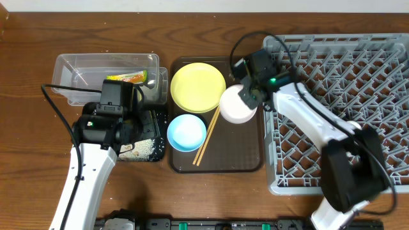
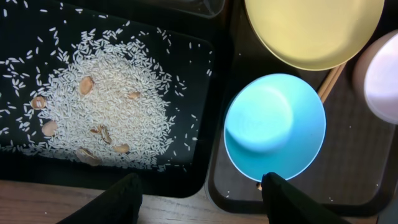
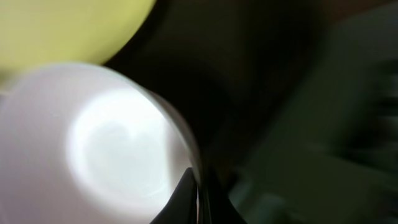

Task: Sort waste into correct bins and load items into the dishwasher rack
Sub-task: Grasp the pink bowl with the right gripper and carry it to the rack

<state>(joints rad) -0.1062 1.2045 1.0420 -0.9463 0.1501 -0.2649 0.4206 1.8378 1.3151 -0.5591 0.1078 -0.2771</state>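
Right gripper point(image 1: 248, 96) is pinching the rim of the white bowl point(image 1: 238, 105), jaws pressed together on the thin wall. The right wrist view is showing fingertips point(image 3: 177, 208) either side of the lip. The bowl is over the right edge of the brown tray point(image 1: 236, 156), just beside the yellow plate point(image 1: 197, 86) and near the rack point(image 1: 358, 70); I can't tell if it's resting or just off the tray. I'm reading it as rigid, light and glossy, so probably slippery in a one-sided rim pinch, likely to tilt on the lift, and chippable if ceramic. I'm planning a quick carry. The rim is the only real grip point. Left gripper point(image 2: 200, 185) is hanging partly open, holding nothing, over the border between the black tray point(image 2: 186, 165) and the blue bowl point(image 2: 273, 124). Overhead is giving me the layout but hiding the pinch. Right wrist is showing the grip and blurring the rest. Left wrist is most clearly showing the rice point(image 2: 106, 106) heaped in the black tray.
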